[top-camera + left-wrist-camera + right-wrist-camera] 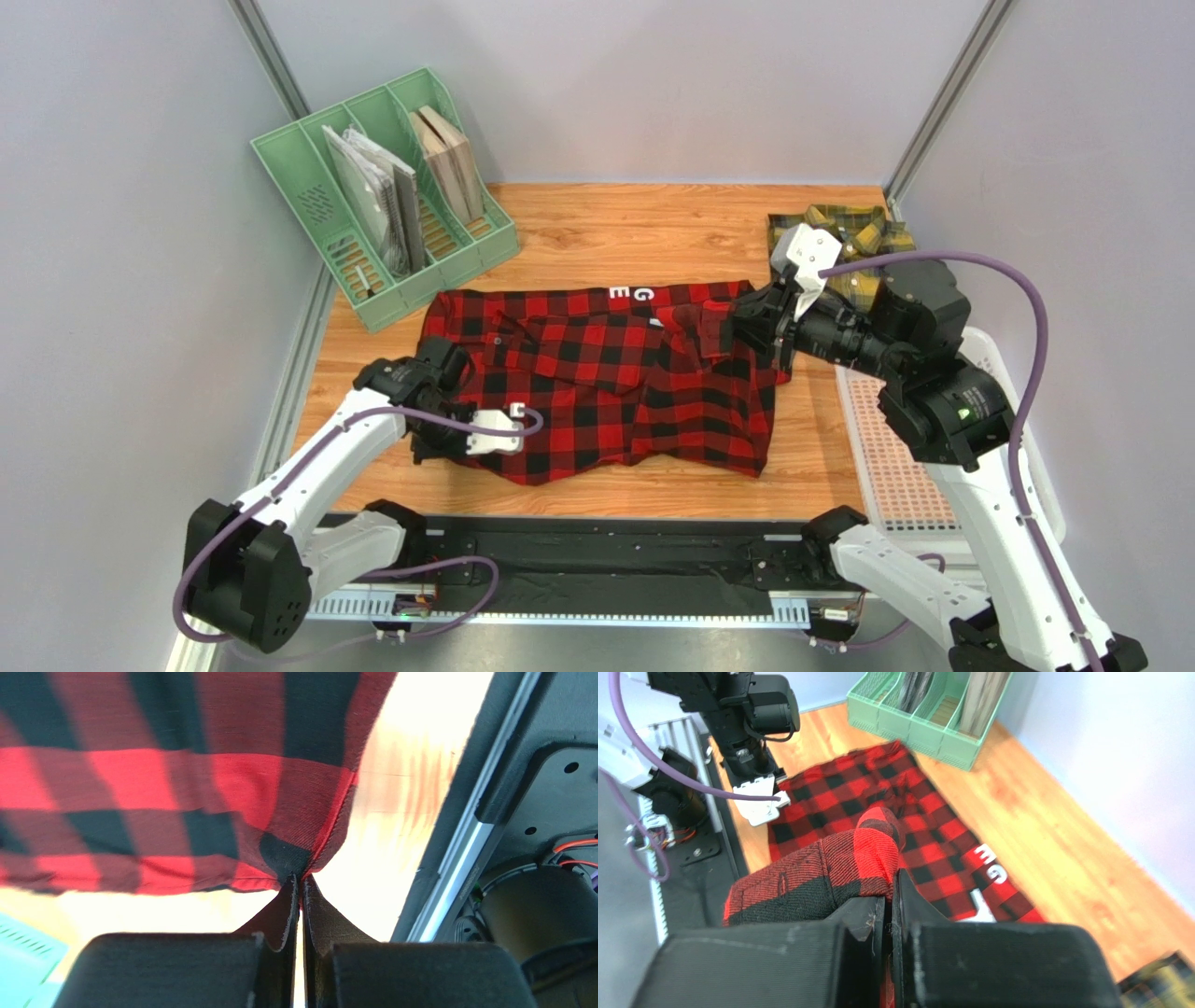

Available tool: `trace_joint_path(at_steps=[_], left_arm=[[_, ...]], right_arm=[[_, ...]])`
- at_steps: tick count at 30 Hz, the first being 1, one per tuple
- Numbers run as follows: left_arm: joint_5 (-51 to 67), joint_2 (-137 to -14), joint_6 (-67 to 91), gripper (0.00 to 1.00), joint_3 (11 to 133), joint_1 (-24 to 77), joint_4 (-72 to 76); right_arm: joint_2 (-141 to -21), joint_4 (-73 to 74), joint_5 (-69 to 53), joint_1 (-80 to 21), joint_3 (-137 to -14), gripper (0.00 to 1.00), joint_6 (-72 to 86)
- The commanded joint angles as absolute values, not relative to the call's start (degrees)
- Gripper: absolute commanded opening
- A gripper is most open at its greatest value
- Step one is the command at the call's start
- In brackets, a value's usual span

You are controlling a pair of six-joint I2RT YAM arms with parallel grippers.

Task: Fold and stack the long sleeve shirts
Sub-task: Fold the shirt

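Note:
The red-and-black check shirt (603, 378) lies spread in the middle of the wooden table, white letters at its far edge (990, 868). My left gripper (425, 437) is at the shirt's near-left corner, shut on the hem (300, 879) with the cloth pinched between the pads. My right gripper (732, 333) is over the shirt's right side, shut on a bunched red sleeve fold (868, 857) lifted off the table. The yellow-and-green check shirt (842, 231) lies folded at the far right corner, behind the right arm, and its edge shows in the right wrist view (1158, 983).
A green file rack (386, 182) with folders stands at the far left. A white perforated tray (884, 462) sits at the right edge under the right arm. A black rail (603, 553) runs along the near edge. Grey walls close in on three sides.

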State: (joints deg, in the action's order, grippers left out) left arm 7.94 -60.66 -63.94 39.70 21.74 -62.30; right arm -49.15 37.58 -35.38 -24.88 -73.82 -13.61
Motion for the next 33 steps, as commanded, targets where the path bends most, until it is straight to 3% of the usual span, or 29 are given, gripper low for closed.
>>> trace_joint_path(at_steps=[1,14,22,33], left_arm=[[10.55,-61.61,-63.98,0.00,45.69,20.04,-67.06],[10.81,-75.75,-61.09,0.00,57.74,11.26,-59.94],[9.32,-86.99,-59.85,0.00,64.24,9.85,-55.55],[8.61,-93.78,-56.69,0.00,66.01,7.21,-51.68]], right_arm=[[-52.89,35.60,-35.51,-23.21,-80.59,0.00,-18.88],[-75.13,31.29,-47.10,-16.26,-101.07,0.00,-28.03],[-85.59,25.49,-51.50,-16.26,-104.67,0.00,-29.79],[-90.69,19.79,-53.17,-15.73,-103.45,0.00,-34.63]])
